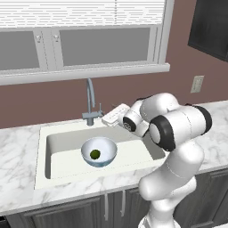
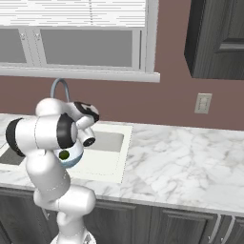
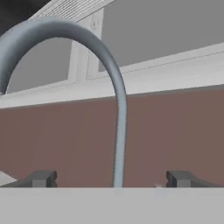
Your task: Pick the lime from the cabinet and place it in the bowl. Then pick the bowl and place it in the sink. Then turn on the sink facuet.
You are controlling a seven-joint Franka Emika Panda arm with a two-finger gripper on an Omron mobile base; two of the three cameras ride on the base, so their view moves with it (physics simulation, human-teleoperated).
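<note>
The sink (image 1: 44, 153) is set in the counter, and the bowl (image 1: 99, 151) sits inside it with the lime (image 1: 95, 154) in it. The faucet (image 1: 91, 100) is framed by the gripper (image 3: 111, 178), spread wide and empty. The small lever could be missed, so the tall spout gets bumped instead.

Both base views looked forward and down from behind the arm, left and right, sharing the sink (image 1: 53, 147), the sink facuet (image 1: 91, 100) and the marble desk (image 1: 18, 178). The hand view sat close in front of the tap, facing the window wall.
</note>
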